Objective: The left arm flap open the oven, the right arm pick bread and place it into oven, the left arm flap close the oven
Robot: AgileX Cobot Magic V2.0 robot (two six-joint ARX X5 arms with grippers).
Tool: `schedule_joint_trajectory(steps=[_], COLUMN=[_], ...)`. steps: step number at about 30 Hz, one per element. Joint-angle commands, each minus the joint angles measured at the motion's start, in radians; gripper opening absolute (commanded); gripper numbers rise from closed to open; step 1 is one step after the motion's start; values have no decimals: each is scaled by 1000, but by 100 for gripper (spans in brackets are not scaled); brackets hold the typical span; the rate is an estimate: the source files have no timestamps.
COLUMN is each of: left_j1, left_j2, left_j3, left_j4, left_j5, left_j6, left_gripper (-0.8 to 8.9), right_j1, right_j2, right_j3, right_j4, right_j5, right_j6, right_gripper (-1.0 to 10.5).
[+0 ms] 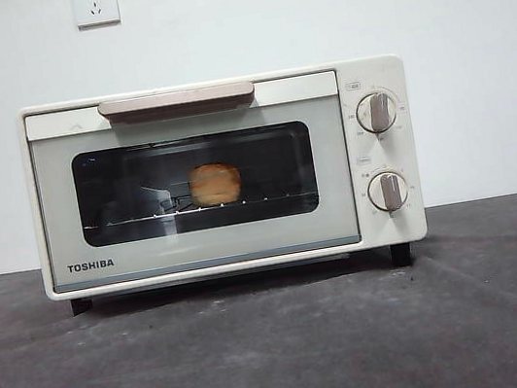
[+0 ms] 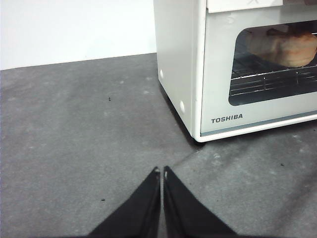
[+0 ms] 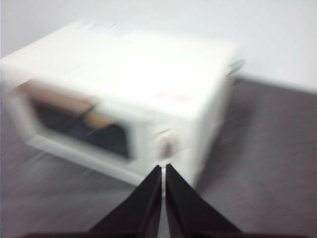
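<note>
The cream-white TOSHIBA oven (image 1: 223, 175) stands on the dark table with its glass door shut and the beige handle (image 1: 176, 100) at the top. The golden bread (image 1: 215, 183) lies on the wire rack inside, seen through the glass. The oven also shows in the left wrist view (image 2: 218, 74) with the bread (image 2: 290, 49) behind the glass. My left gripper (image 2: 162, 171) is shut and empty, low over the table off the oven's front corner by the logo. My right gripper (image 3: 164, 167) is shut and empty, above the oven's knob side (image 3: 148, 99); that view is blurred.
Two round knobs (image 1: 377, 113) sit on the oven's right panel. The dark grey table (image 1: 283, 348) stretches in front of the oven. A white wall with two sockets (image 1: 95, 3) stands behind.
</note>
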Motion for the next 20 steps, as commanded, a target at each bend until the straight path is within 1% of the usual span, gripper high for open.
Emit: schedule_joint_trajectory(steps=[1,2,5,8,13,20], left_j1=[0,0,0,0,0,0], left_j2=[-2,-2,-2,-2,-2,-2], left_j3=[-21,-21,-21,-21,-21,-21], left_j4=[-6,-7,-7,-6,-7,-6], left_j5=[-1,-1,-1,-1,-1,-1], left_j6=[-2,-2,-2,-2,-2,-2], left_gripper=[16,16,16,16,16,16], right_j1=[-117,-169,-266,-332,-386,-397], right_j2=[-72,-111,-195,-275,-385,-510], right_j3=[-57,-95,-190,-296,-464,-622], right_j4=[75,117,217,322,457,479], right_j5=[0,0,0,1,1,4], right_j6=[-57,-56,-55,-55,-52,-49], right_gripper=[8,8,8,8,8,8])
